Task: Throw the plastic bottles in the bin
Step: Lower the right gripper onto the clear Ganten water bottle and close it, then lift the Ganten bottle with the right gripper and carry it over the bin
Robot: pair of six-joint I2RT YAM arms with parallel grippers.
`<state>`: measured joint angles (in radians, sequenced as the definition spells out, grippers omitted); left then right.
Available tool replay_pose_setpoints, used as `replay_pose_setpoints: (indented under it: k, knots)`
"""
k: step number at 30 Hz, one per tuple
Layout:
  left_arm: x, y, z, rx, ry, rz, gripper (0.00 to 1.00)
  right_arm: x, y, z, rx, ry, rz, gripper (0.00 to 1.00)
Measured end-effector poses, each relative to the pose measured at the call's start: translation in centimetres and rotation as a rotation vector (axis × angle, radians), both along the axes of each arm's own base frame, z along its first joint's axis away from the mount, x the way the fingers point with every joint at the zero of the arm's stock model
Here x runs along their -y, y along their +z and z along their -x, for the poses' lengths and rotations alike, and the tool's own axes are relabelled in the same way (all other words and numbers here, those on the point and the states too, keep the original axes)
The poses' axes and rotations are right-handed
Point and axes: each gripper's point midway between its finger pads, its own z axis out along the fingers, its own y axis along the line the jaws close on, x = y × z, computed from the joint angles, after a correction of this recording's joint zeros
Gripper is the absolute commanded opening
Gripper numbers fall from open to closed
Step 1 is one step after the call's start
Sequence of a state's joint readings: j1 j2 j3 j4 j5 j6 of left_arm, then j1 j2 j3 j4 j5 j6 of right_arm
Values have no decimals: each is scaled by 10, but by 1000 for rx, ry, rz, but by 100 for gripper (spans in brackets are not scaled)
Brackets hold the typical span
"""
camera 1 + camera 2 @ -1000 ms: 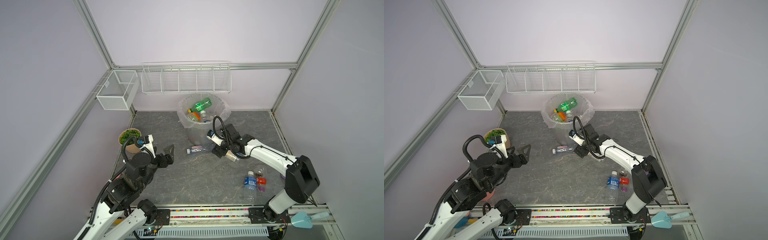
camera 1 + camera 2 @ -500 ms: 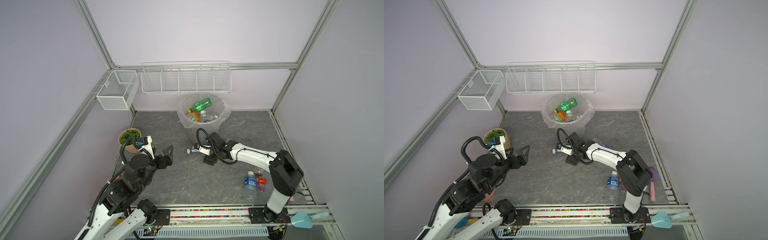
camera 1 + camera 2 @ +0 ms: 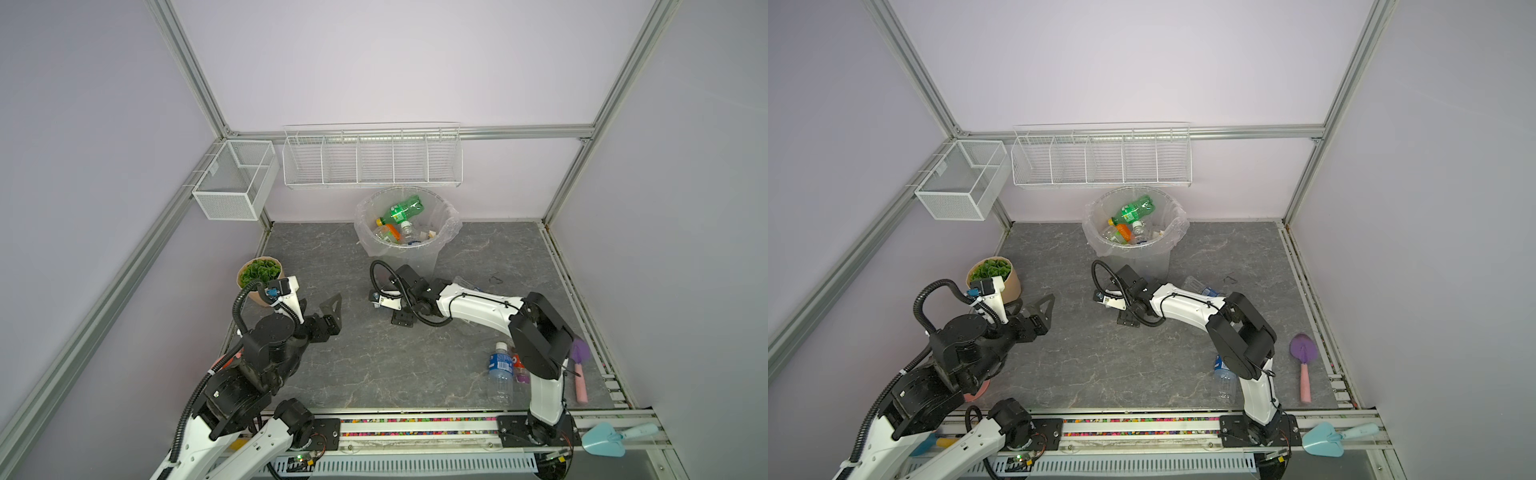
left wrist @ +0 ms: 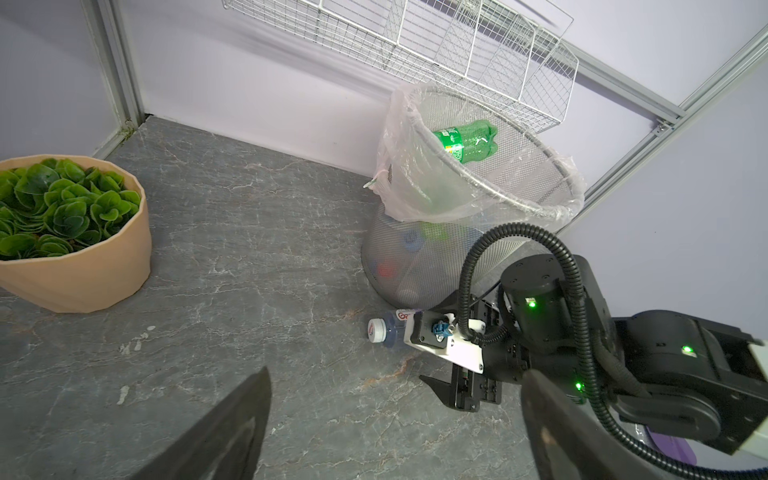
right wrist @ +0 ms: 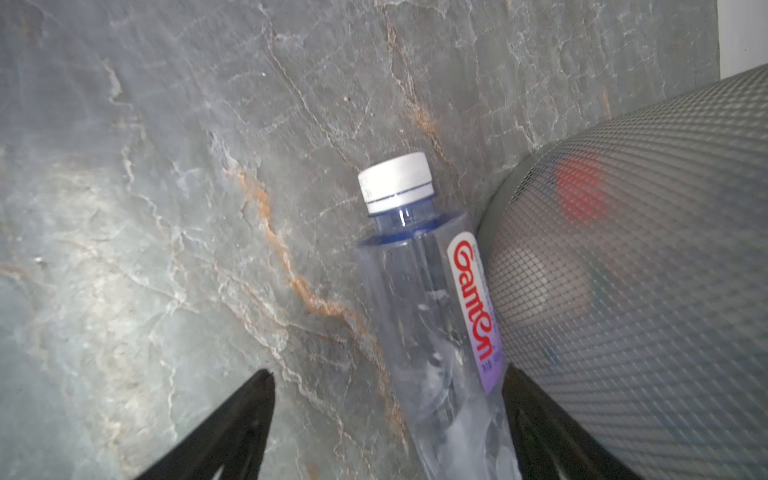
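Left wrist view is giving me the layout. At the left edge the tan pot (image 4: 83, 270) is sitting with its green plant. Along the bottom edge the left gripper (image 4: 395, 376) is hanging spread wide with nothing between its fingers, well apart from any bottle. Right of centre, the white-capped bottle (image 4: 388, 330) is lying on its side on the floor at the foot of the bin (image 4: 395, 249), with its cap pointing toward the left of the frame and its body disappearing under the right arm. Through the right wrist view I am seeing the relation that matters: the right gripper (image 5: 388, 374) is standing open astride that bottle. The bottle's long axis is running from the cap at upper centre down between the fingers toward the bottom edge, and it is crowding the finger on the right of the frame, which is sitting in the narrow gap between bottle and mesh wall. I am judging the right arm the nearer by far, needing only to close. In a top view the wire baskets (image 3: 372, 166) are showing nothing inside. Below them the bin is holding a green bottle (image 3: 405, 210), an orange-labelled bottle (image 3: 390, 232) and some clear ones inside its plastic liner. At lower right a blue-labelled bottle (image 3: 500, 370) is lying on the floor by the right arm's base.
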<state>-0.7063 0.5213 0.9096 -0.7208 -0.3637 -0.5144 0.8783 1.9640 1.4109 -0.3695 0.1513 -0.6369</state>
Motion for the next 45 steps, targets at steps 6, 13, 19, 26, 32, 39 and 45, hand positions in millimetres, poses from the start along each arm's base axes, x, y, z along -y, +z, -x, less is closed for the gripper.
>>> replay_pose_setpoints:
  k: [6,13,19,26,32,39,45]
  knots:
    - [-4,0,3,3,7,0,93,-4,-14,-4,-10,7,27,88]
    - [-5,-2,3,1,11,-4,93,-8,-22,-3,-39,20,41,91]
    - [-7,-4,4,-1,17,-9,93,-3,-28,5,-74,27,66,95]
    - [-8,-4,4,1,24,-10,93,3,-33,9,-82,14,94,87]
    - [-9,-4,4,2,25,-9,93,10,-39,12,-97,-7,116,56]
    - [-10,-3,4,5,31,-10,93,10,-36,21,-151,-26,88,33]
    - [-11,-3,4,5,33,-10,93,5,33,31,-128,-28,-47,31]
